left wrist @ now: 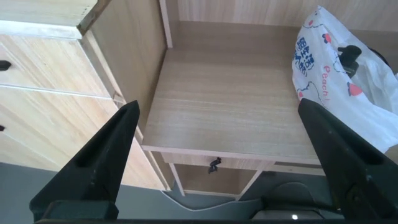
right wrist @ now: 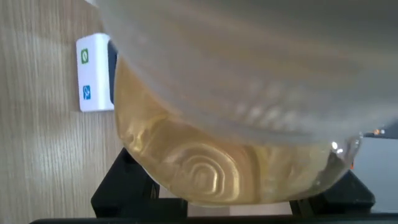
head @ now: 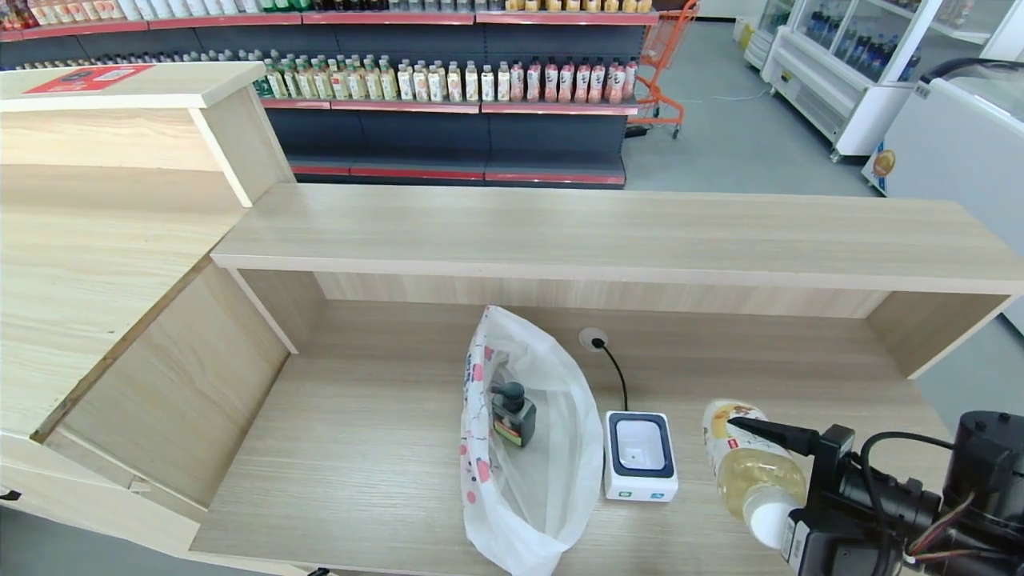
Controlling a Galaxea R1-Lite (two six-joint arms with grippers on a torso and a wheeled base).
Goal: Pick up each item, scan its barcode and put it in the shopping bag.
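At the wooden checkout counter (head: 360,448), the bottle (head: 752,472), cap toward 6 o'clock, was clamped in the right gripper (head: 760,440). The scanner (head: 639,454) lay just beside at 9 o'clock, the shopping bag (head: 560,472) beyond it. The left gripper (left wrist: 217,111), fingers apart, was farther off.

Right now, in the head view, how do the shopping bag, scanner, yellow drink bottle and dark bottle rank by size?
1. shopping bag
2. yellow drink bottle and scanner: close, and the bottle is nearer the camera, so unsure
3. dark bottle
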